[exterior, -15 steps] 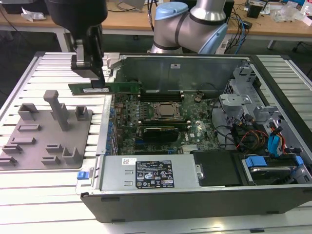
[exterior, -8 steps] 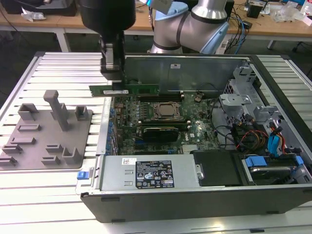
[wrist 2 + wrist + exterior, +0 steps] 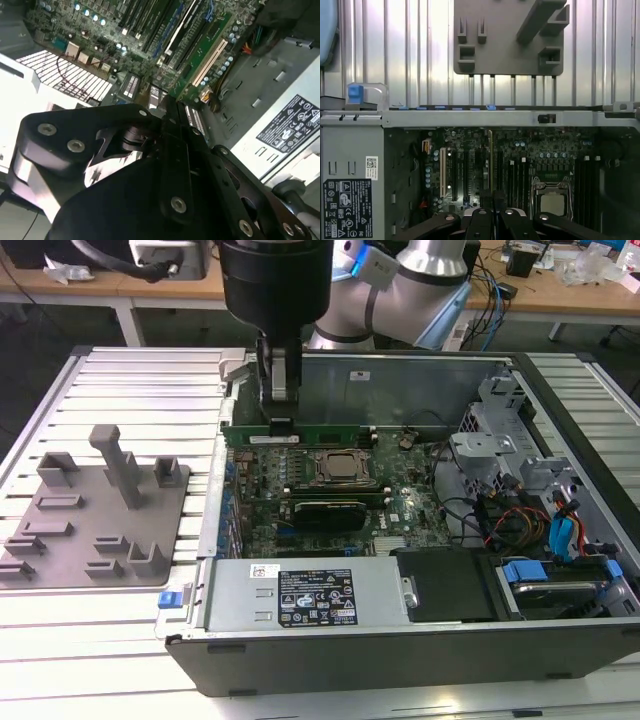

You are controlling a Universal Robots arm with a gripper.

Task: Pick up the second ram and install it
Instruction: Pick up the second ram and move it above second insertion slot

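Observation:
The second ram (image 3: 320, 432) is a long green stick held on edge in the air, above the open computer case. My gripper (image 3: 281, 423) comes straight down on the stick near its middle, its fingers shut on the stick's upper edge. In the first wrist view the second ram (image 3: 491, 160) shows edge-on as a thin line running out from between my fingertips (image 3: 494, 212), over the black slots beside the CPU socket (image 3: 552, 202).
A grey plastic tray (image 3: 100, 510) with upright posts lies on the ribbed table at the exterior view's left. The power supply (image 3: 310, 595) fills the case's near side. Drive cages and cables (image 3: 520, 510) crowd the right. The case wall (image 3: 485, 117) stands close.

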